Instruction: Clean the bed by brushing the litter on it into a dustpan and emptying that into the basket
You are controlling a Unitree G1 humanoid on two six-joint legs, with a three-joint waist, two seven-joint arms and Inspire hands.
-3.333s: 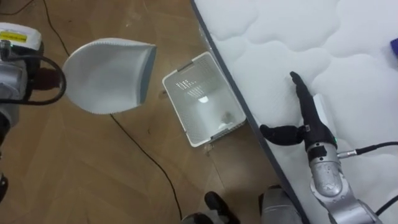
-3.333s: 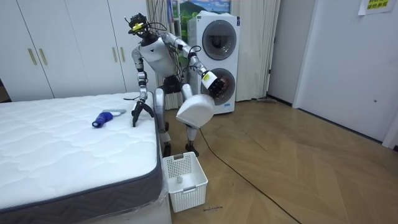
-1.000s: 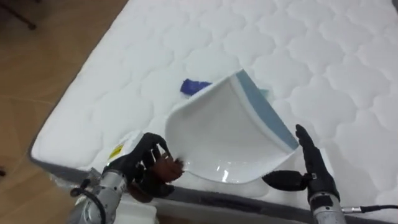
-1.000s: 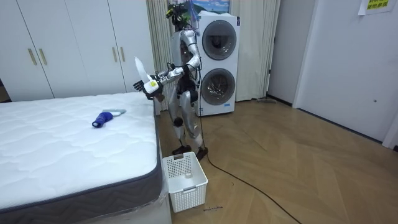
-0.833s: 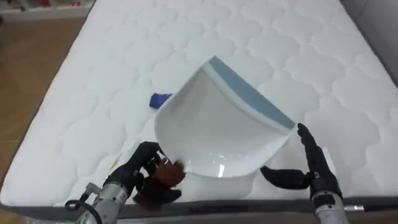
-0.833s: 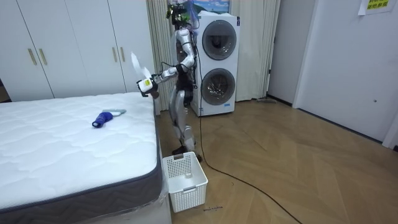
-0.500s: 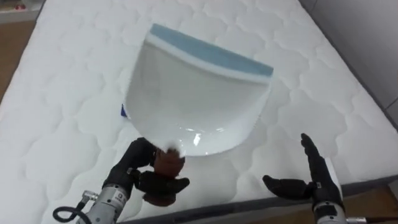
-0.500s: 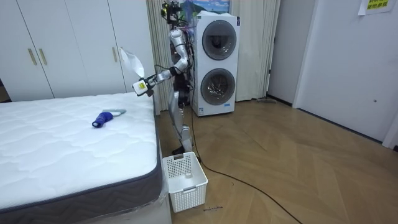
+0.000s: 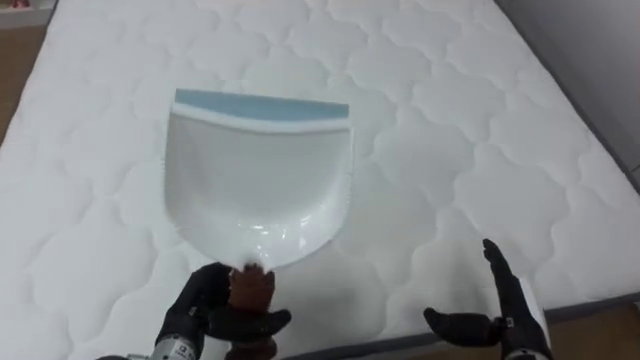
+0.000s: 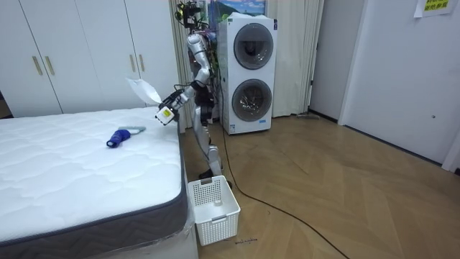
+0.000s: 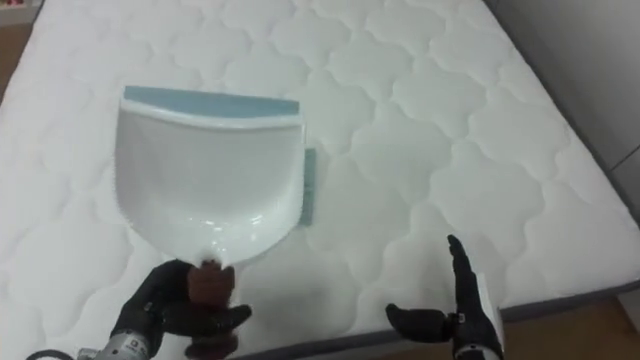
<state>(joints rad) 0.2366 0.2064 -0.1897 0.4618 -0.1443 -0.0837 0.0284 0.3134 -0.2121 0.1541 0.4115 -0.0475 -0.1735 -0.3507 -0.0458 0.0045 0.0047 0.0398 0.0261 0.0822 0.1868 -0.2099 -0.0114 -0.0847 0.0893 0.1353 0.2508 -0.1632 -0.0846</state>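
The dustpan (image 9: 260, 190) has swung over the mattress (image 9: 450, 130), left hand (image 9: 215, 315) gripping it.

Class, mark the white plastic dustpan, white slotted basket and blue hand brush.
White plastic dustpan (image 9: 260, 190), left eye view, scoop floor.
White slotted basket (image 10: 218, 229), room view, front wall.
Blue hand brush (image 10: 117, 137), room view, blue head.

Robot: stands by bed (image 10: 72, 173) corner.
Dustpan (image 10: 144, 90): in L hand (image 10: 167, 114), over bed edge.
Brush (image 10: 118, 136): on bed.
Basket (image 10: 213, 208): on floor (image 10: 323, 194) nr bed.
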